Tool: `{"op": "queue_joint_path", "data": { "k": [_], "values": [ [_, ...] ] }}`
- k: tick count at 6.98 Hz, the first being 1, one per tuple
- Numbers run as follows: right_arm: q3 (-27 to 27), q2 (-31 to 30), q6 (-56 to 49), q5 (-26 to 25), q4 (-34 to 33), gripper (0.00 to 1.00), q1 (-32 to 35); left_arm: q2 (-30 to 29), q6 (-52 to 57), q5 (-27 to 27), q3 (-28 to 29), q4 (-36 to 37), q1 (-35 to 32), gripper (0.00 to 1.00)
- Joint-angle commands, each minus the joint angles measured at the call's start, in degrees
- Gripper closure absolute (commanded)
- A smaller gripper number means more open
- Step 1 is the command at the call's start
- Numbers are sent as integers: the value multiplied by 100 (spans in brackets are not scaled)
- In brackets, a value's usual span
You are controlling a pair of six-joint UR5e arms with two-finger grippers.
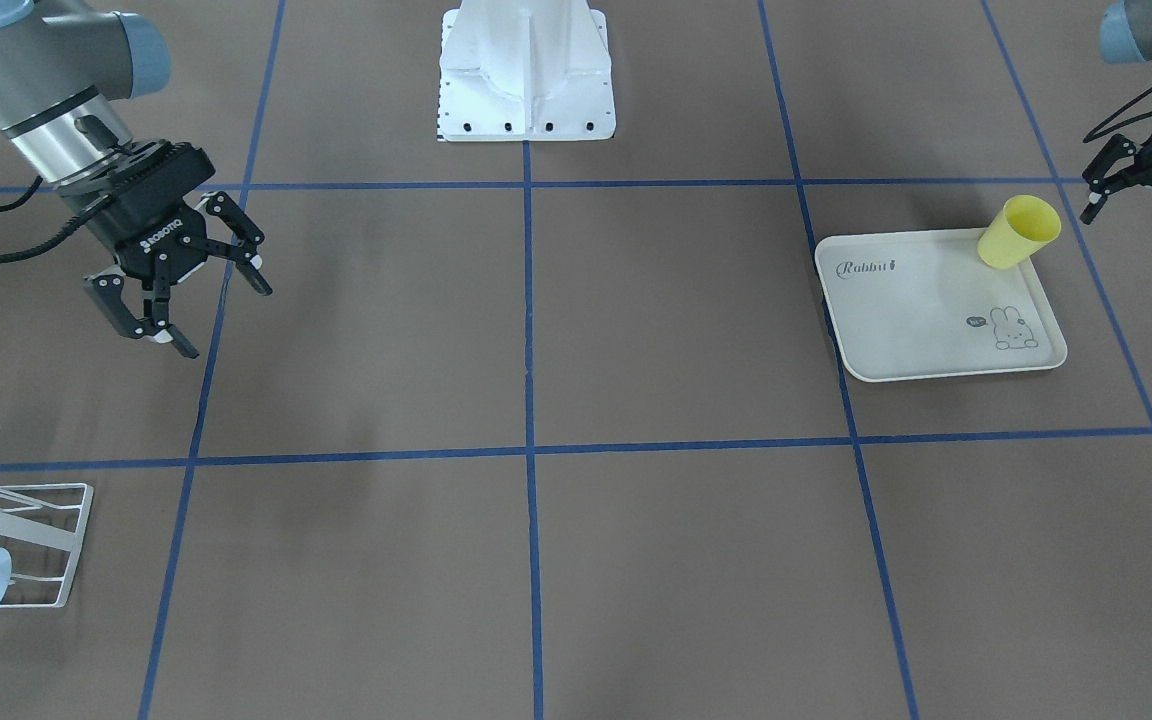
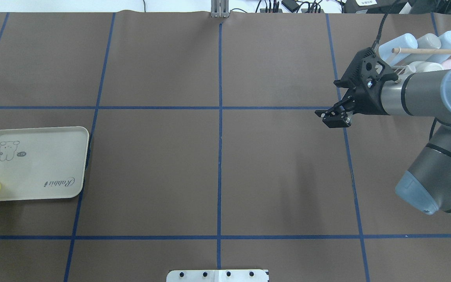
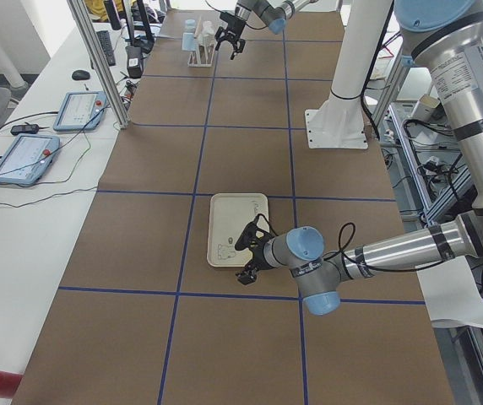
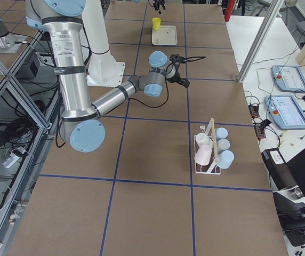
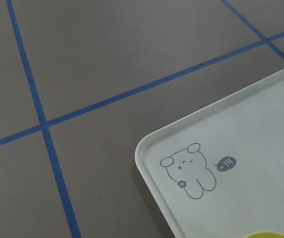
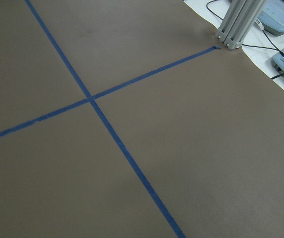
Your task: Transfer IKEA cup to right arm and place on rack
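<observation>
Plainly nothing is gripped yet. The yellow cup [image 1: 1019, 232] stands upright, mouth up, on the corner of the cream tray [image 1: 936, 320] that lies toward the robot and its left side, within easy reach of the left gripper [image 1: 1129, 228]. That gripper hangs just beside the cup with its fingers spread wide and nothing between them. I judge it is lining up for the first pick. The right gripper [image 1: 224, 320] hovers well apart over the other half of the table, fingers likewise spread and empty, probably parked where a hand-over could meet it. Near the table's right end sits the white wire rack [image 4: 212, 140], already loaded with several pale cups [image 4: 224, 159], so the yellow one will likely need a free prong; I cannot tell which is free.
</observation>
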Motion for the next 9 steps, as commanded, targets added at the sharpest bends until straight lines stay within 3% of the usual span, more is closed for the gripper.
{"op": "queue_joint_path", "data": {
  "k": [1,5,6,7,9],
  "values": [
    [-17,74,156,69,5,1,-80,-31,-291,-38,41,-63,140,0],
    [-43,47,121,52,5,1,-106,-84,-653,67,14,-63,711,0],
    [-43,39,121,52,5,1,-115,-84,-654,259,14,-63,842,5],
    [-43,21,104,52,5,1,-115,-75,-636,287,14,-72,870,46],
    [-43,-5,86,52,5,1,-115,-75,-601,296,-3,-81,870,92]
  ]
}}
